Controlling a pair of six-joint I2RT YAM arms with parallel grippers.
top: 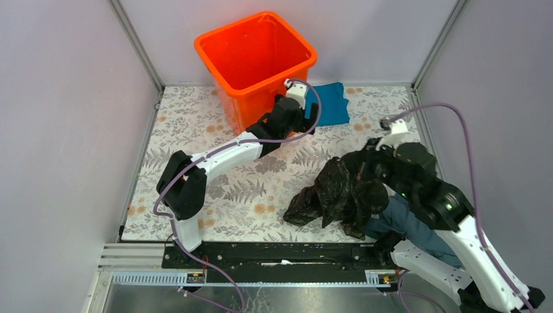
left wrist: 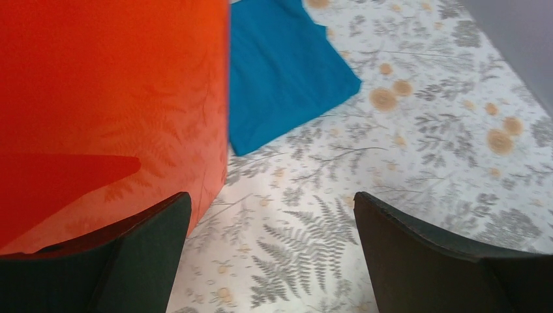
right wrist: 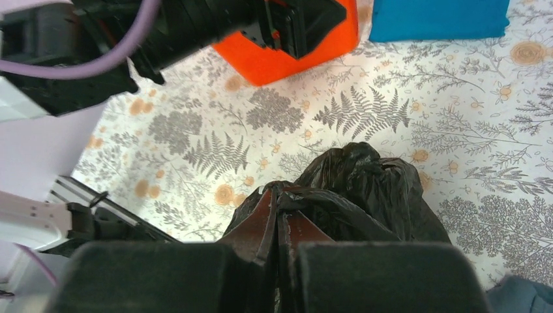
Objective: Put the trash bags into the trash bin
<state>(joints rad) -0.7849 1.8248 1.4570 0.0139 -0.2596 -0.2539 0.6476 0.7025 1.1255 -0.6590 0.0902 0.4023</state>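
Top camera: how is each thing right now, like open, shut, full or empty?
trash bin, upright, nothing inside.
trash bag, crumpled, outside the trash bin, gripped at one fold.
left gripper, open, holding nothing, beside the trash bin.
right gripper, shut on the trash bag.
blue cloth, lying flat next to the trash bin.
grey-blue cloth, partly hidden under the right arm.

We see a bright orange trash bin [top: 241, 107] far left, a glossy black trash bag [top: 339, 189] near right, a bright blue cloth [top: 331, 104], a grey-blue cloth [top: 404, 222], and a white table cover [top: 248, 192] printed with grey ferns and tan flowers.
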